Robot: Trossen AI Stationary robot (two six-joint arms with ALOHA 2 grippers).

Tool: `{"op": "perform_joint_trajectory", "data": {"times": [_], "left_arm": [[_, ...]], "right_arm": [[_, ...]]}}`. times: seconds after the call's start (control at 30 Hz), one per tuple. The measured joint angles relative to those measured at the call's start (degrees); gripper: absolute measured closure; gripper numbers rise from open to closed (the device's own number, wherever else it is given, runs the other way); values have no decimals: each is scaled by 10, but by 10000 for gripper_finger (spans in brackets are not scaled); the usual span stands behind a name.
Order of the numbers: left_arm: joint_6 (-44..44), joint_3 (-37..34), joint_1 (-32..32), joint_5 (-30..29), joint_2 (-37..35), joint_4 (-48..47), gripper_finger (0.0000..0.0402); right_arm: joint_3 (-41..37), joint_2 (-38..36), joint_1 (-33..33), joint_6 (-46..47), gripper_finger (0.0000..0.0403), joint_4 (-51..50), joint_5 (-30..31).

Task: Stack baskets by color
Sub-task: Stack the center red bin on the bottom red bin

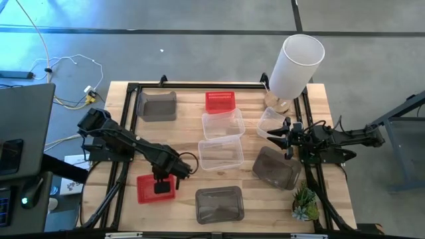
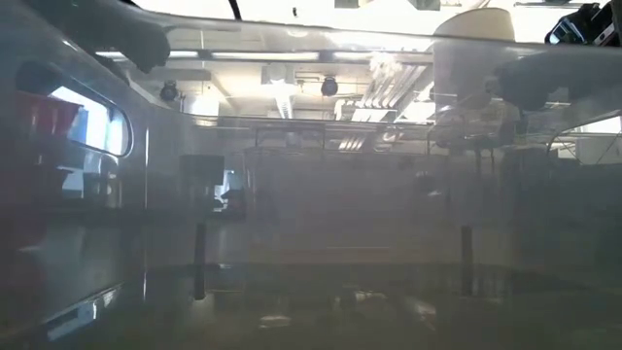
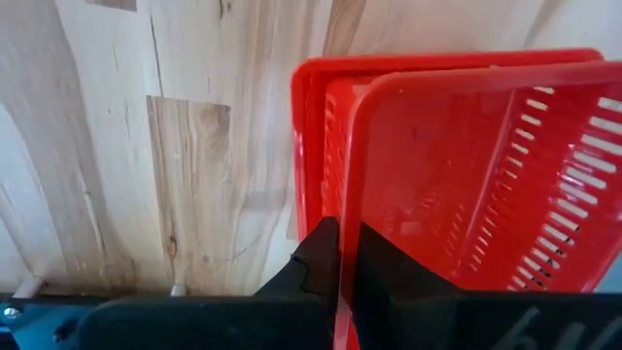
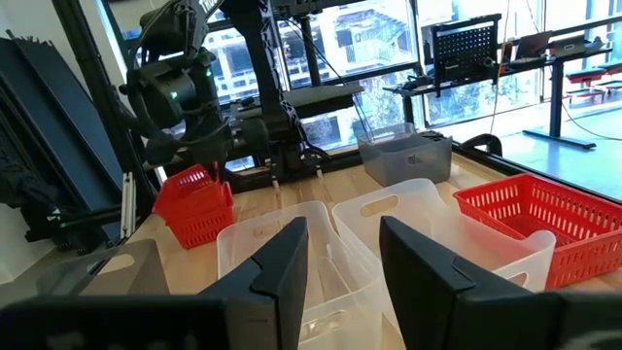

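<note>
My left gripper (image 1: 161, 180) is near the table's front left, pointing steeply down and shut on a red mesh basket (image 3: 466, 165). That basket sits low over a second red basket (image 3: 309, 117) that lies on the table; I cannot tell whether the two touch. A third red basket (image 1: 220, 101) stands at the far middle. Two clear baskets (image 1: 222, 124) (image 1: 220, 153) lie in the middle and a third (image 1: 272, 121) lies at the right. Dark grey baskets lie at the far left (image 1: 157, 105), near middle (image 1: 219, 204) and right (image 1: 277, 167). My right gripper (image 1: 287, 136) waits open and level at the right. My left gripper pinches the rim of the upper red basket (image 3: 352, 185) between its two fingers (image 3: 389, 277), one finger inside the basket and one outside. The fingers come from above, slanting down. The basket hangs within the outline of the red basket under it.
A tall white cylinder (image 1: 295, 63) stands at the far right corner and a small green plant (image 1: 305, 202) at the near right. A black frame (image 1: 126, 119) runs along the table's edges. Bare wood shows left of the red baskets (image 3: 146, 146).
</note>
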Motion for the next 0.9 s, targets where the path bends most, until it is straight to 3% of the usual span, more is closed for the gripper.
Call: {"op": "perform_joint_trajectory", "data": {"times": [0.37, 0.9], "left_arm": [[-14, 0, 0, -32, 5, 13, 387], [11, 1, 0, -41, -2, 9, 265]], "right_arm": [[0, 1, 0, 0, 284, 0, 0], [0, 1, 0, 0, 284, 0, 0]]}}
